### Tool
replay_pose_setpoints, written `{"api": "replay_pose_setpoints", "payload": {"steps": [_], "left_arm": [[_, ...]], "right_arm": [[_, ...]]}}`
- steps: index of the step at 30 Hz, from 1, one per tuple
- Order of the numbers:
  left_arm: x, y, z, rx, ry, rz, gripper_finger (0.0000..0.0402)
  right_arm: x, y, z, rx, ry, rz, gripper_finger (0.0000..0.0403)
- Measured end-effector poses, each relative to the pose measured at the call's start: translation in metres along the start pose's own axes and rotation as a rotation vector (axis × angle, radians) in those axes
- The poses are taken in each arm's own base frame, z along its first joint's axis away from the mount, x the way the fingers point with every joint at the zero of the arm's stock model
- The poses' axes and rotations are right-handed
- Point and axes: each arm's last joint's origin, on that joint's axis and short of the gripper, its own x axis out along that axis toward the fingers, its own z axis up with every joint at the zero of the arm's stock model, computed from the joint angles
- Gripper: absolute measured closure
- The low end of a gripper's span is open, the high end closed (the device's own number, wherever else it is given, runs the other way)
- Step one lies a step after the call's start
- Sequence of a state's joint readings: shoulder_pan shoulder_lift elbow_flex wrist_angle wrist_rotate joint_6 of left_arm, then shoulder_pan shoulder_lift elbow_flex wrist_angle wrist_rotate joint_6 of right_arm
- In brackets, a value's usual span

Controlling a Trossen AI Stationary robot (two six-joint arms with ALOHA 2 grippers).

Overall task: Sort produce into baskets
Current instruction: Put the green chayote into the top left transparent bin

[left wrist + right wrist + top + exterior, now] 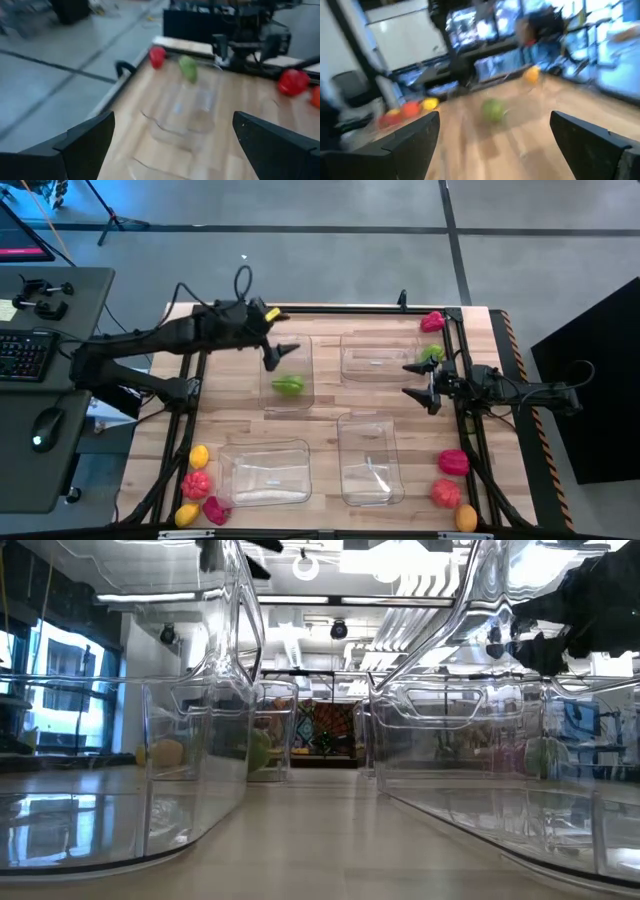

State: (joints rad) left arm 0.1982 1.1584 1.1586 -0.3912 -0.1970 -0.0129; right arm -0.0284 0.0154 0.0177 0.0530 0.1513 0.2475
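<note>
Four clear bins stand on the wooden table: far left [287,405], far right [376,360], near left [264,472], near right [370,460]. A green produce piece [288,385] lies on the floor of the far left bin. My left gripper [279,357] is open and empty above that bin's far end. My right gripper [412,380] is open and empty by the far right bin's right side. Another green piece [432,353] and a red-pink piece [432,321] lie on the table just beyond it; both also show in the left wrist view, the green piece [188,68] and the red-pink piece [157,56].
Yellow [199,456], red [196,483], yellow [187,514] and pink [215,508] pieces lie at the near left corner. Red [453,462], red-orange [445,493] and orange [466,517] pieces lie at the near right. A dark frame [462,360] edges the table.
</note>
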Motion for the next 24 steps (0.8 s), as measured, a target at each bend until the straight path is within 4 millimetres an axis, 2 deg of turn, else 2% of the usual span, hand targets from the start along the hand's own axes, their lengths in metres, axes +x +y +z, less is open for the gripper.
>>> {"api": "replay_pose_setpoints", "payload": {"steps": [3, 8, 9, 11, 14, 16, 19, 24], "left_arm": [[-0.008, 0.003, 0.014, -0.004, -0.047, 0.051, 0.0011], [-0.015, 0.006, 0.023, -0.029, -0.082, 0.108, 0.0011], [-0.015, 0.006, 0.023, -0.045, -0.084, 0.125, 0.0011], [-0.016, 0.008, 0.022, -0.084, -0.081, 0.16, 0.0011], [-0.015, 0.014, 0.022, -0.164, -0.085, 0.244, 0.0011], [-0.014, 0.022, 0.021, -0.257, -0.094, 0.271, 0.0011], [-0.013, 0.036, 0.021, -0.321, -0.089, 0.211, 0.0011], [-0.01, 0.052, 0.02, -0.357, -0.079, 0.121, 0.0011]], "right_arm": [[-0.002, 0.001, 0.02, 0.186, -0.232, -0.051, 0.0033], [-0.025, -0.003, 0.061, 0.633, -0.815, -0.207, 0.0033], [-0.03, -0.005, 0.065, 0.675, -0.889, -0.246, 0.0033], [-0.033, -0.005, 0.071, 0.626, -0.916, -0.319, 0.0033], [-0.023, 0.002, 0.088, 0.457, -0.735, -0.327, 0.0033], [-0.015, 0.006, 0.102, 0.433, -0.566, -0.41, 0.0033], [-0.01, 0.006, 0.123, 0.472, -0.324, -0.667, 0.0033], [-0.024, -0.001, 0.132, 0.657, 0.12, -1.097, 0.0033]]}}
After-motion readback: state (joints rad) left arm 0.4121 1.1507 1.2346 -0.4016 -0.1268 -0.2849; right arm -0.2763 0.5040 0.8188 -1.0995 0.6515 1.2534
